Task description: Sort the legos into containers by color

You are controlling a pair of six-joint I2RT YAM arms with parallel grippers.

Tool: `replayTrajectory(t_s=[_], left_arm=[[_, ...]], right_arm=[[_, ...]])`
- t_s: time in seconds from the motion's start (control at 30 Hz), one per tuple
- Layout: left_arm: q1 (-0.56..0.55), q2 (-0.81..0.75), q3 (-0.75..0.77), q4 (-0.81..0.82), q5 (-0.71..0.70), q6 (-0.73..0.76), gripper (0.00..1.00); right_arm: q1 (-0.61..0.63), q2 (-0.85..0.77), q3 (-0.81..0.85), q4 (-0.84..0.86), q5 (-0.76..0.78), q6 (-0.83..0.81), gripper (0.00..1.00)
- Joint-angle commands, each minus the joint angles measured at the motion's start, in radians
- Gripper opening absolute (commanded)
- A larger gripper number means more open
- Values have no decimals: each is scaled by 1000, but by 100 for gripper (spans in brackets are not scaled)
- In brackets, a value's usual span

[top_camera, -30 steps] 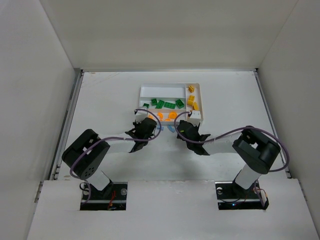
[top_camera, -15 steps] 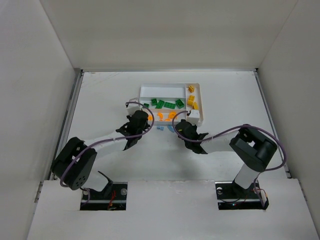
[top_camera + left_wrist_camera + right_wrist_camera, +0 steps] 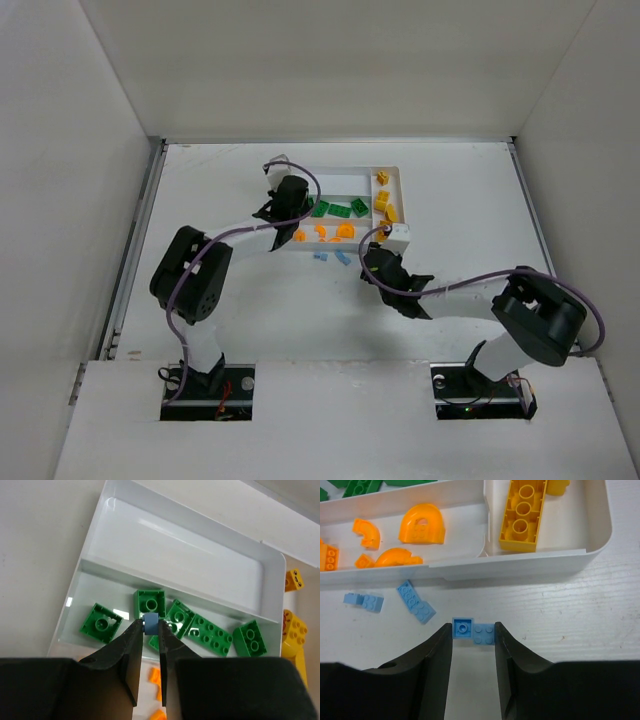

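The white tray point(image 3: 340, 172) lies mid-table with its compartments as the containers. Green legos point(image 3: 335, 209) fill the second slot, orange legos point(image 3: 320, 233) the near slot, yellow legos point(image 3: 383, 200) the crosswise end slot. The far slot point(image 3: 175, 545) is bare. My left gripper point(image 3: 151, 626) hangs over the green legos point(image 3: 210, 634), shut on a small blue lego point(image 3: 151, 620). On the table just in front of the tray wall point(image 3: 520, 565), my right gripper point(image 3: 473, 626) is shut on a light blue lego point(image 3: 473, 632), a jaw against each of its ends.
Two more light blue legos point(image 3: 416, 601) point(image 3: 364, 601) lie loose on the table left of my right gripper, close to the tray's near wall. White walls enclose the table on the left, right and back.
My left arm has swung from the table in front of the tray to over the green slot, carrying the blue lego. My right gripper's jaws have narrowed onto the light blue lego.
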Motion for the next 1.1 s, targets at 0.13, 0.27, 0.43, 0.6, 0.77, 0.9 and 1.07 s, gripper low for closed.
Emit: replayTrajectory(t_s=[0.13, 0.27, 0.43, 0.6, 0.77, 0.9, 1.07], left_arm=[[58, 130, 181, 1, 17, 2, 14], [74, 188, 244, -17, 20, 12, 15], [74, 199, 264, -34, 20, 35, 35], [62, 106, 181, -11, 12, 23, 44], [12, -74, -41, 62, -4, -55, 39], [-59, -187, -214, 95, -21, -95, 35], [-175, -299, -365, 96, -70, -98, 32]], right_arm=[[24, -79, -28, 14, -39, 36, 37], [26, -75, -1, 11, -64, 28, 37], [17, -56, 76, 20, -116, -9, 37], [-38, 10, 194, 34, -154, -75, 37], [-135, 131, 341, 40, -225, -128, 37], [-209, 258, 489, 12, -288, -158, 37], [-282, 413, 694, -63, -326, -214, 37]])
